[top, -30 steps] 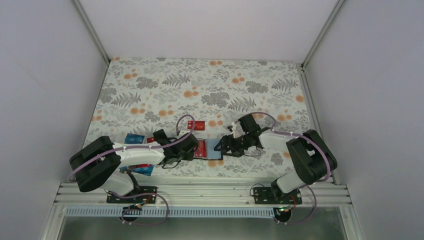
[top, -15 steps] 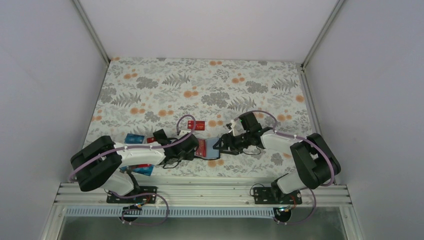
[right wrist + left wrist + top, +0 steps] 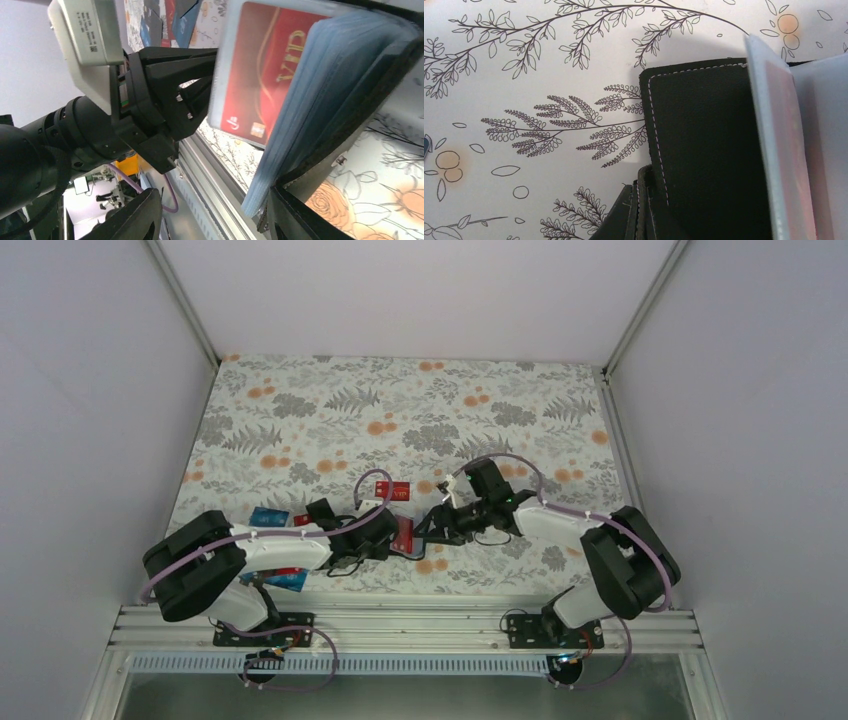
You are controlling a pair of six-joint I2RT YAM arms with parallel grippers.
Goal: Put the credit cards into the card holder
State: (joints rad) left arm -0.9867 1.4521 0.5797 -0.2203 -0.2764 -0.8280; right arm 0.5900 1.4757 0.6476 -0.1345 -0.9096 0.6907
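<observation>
**Item 1 – card holder** point(image 3: 404, 536): black w/ light stitching, lying open on the floral table point(image 3: 400, 410), near edge, approx. centre, between my two grippers. Clear sleeves point(image 3: 330, 85) are fanned up from the spine. The front sleeve carries a red VIP card point(image 3: 260, 75).

**Item 2 – L gripper** point(image 3: 639, 210): clamped right down, pinching the edge of the holder's black cover point(image 3: 709, 150) on the L arm's side. In my L wrist view one sleeve stands up just to the right of that cover.

**Item 3 – R gripper** point(image 3: 212, 200): jaws apart, straddling the sleeve stack and the other cover.
- One finger point(image 3: 295, 215) sits close under the cover; can't tell if it's touching.
- The other finger point(image 3: 135, 215) is well clear of the sleeves.
- I see nothing gripped on this side.

**Item 4 – loose cards, all on the table:**
- Loose red card point(image 3: 398, 491) just beyond the holder, apart from it.
- Blue card point(image 3: 268, 517) at the far side of the L arm.
- Second blue card point(image 3: 290, 581) near the L base.
- Red strip point(image 3: 287, 570) showing partly under the arm beside the second blue card.
- Print is too small for me to read from the top cam.
</observation>
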